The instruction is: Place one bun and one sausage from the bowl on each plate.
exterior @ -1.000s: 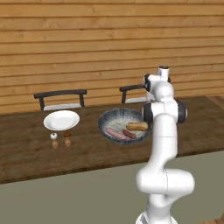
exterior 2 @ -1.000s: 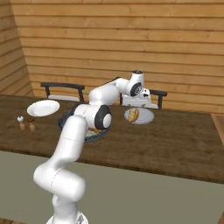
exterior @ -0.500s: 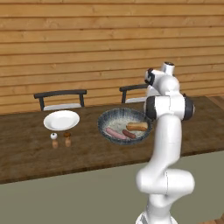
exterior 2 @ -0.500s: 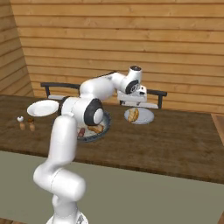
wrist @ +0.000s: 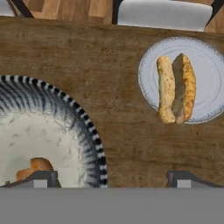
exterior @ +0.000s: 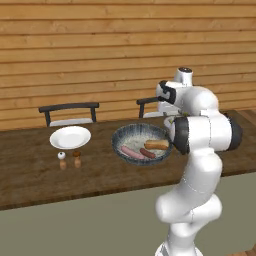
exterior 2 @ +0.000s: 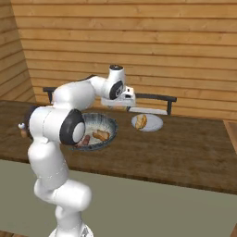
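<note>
**Partly served: pincer open over the tabletop, 2nd plate bare**

The pincer [wrist: 112, 177] stands wide open and empty, its 2 dark tips spread apart above bare tabletop [wrist: 118, 109] between the bowl [wrist: 87, 127] and the near plate [wrist: 151, 94]. In the hand view that plate sits at 2 o'clock and carries 2 pieces of bun [wrist: 185, 87] lying side by side and touching. The bowl fills 8 o'clock, with an orange-brown piece [wrist: 36, 167] showing just above the left tip.

From the left base view, the bowl [exterior: 125, 137] holds a bun [exterior: 157, 144] at 3 o'clock and what look like 2 sausages [exterior: 133, 152] near 6 o'clock. The other plate [exterior: 70, 137] lies well apart at 9 o'clock of the bowl, with nothing on it. 2 small shakers [exterior: 69, 159] stand just in front of it.

Risks, as I judge them:
- The sausages lie close together, so a descent between them could nudge 1 aside or catch both.
- The bowl's sloped inner wall may let a round sausage roll away as the fingers close.
- The long carry to the far plate passes near the shakers; a low swing could topple them.
- The arm folds tightly to the left of the served plate, so a careless turn could brush the food there.

No brand, label or writing is readable anywhere.
</note>
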